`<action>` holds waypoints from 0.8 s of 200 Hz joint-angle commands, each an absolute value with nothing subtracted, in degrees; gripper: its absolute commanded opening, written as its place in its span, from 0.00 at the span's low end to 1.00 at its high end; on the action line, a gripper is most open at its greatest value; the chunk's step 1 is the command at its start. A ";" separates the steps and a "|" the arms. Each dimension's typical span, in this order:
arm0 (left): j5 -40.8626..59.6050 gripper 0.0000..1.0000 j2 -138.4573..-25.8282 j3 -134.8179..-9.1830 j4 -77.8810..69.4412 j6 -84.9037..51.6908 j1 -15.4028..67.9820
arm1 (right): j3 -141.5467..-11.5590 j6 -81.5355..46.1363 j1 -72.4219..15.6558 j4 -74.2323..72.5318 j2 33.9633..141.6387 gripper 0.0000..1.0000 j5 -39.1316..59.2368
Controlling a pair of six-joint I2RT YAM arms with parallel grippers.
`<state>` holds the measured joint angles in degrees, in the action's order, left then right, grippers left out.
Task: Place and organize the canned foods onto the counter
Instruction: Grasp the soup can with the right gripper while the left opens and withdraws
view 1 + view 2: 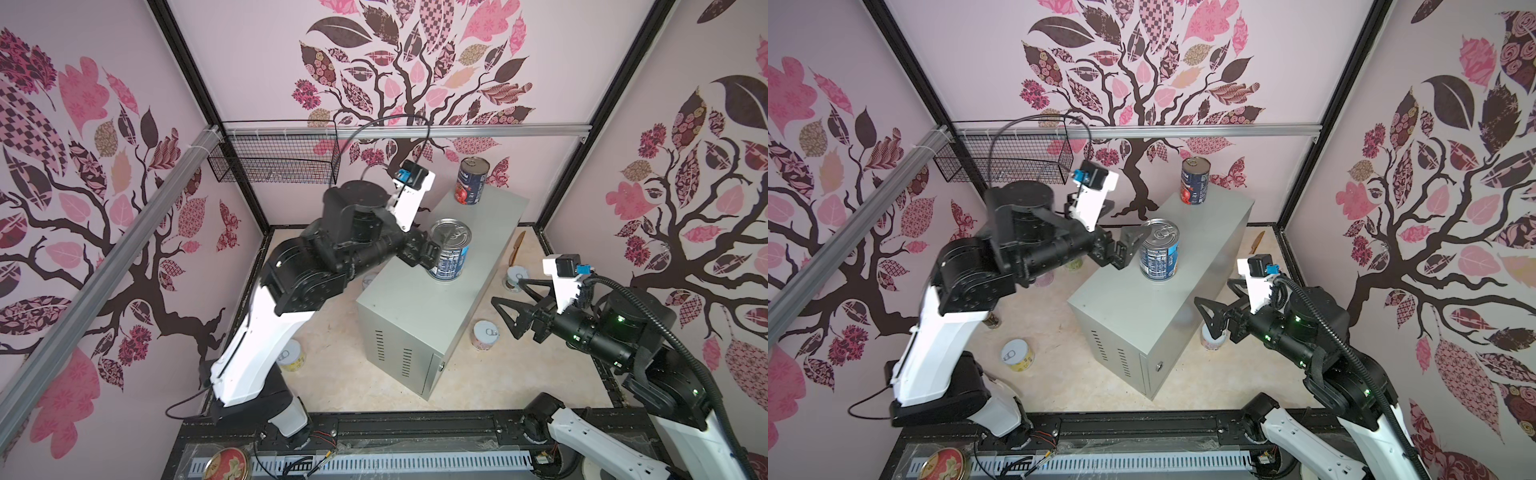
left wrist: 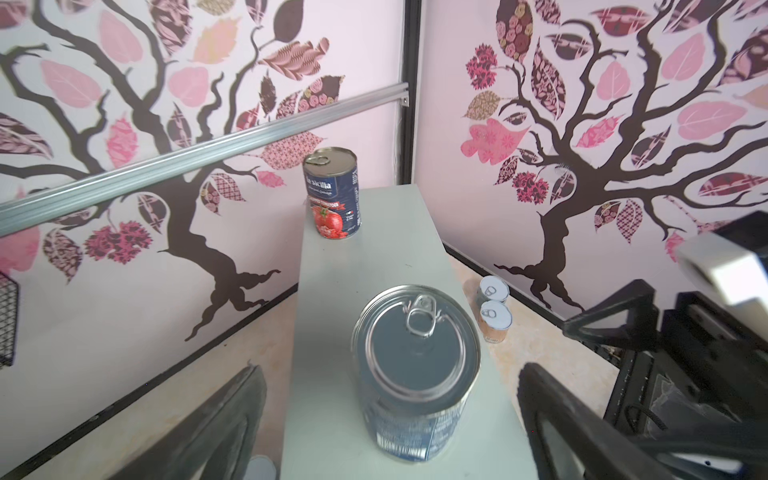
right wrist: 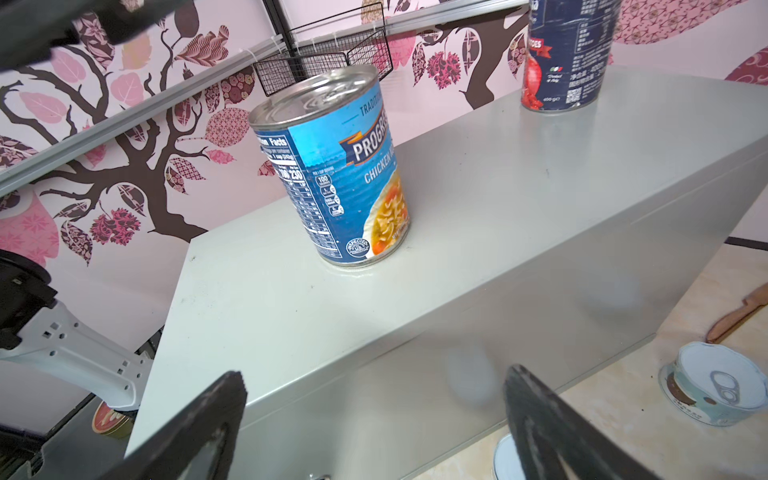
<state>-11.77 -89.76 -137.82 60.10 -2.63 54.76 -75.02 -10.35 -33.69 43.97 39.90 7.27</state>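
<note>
Has the left gripper (image 1: 1126,248) spread wide at the blue soup can (image 1: 449,253), a finger off each side with a gap, nothing gripped. Shows that can upright about midway along the counter (image 1: 415,324) top, and the tomato can (image 1: 472,181) upright at its far left corner. Has the right gripper (image 1: 508,291) equally wide and empty, just off the counter's right long edge, over the tabletop (image 1: 332,386). Down beside that edge, a pink-labelled short can (image 1: 485,335); off the left side, a yellow short can (image 1: 1017,355).
</note>
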 commanded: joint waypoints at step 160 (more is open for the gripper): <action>-8.99 0.98 -47.13 -76.00 47.39 -19.14 34.54 | -87.72 -7.73 -33.98 37.55 58.47 1.00 14.41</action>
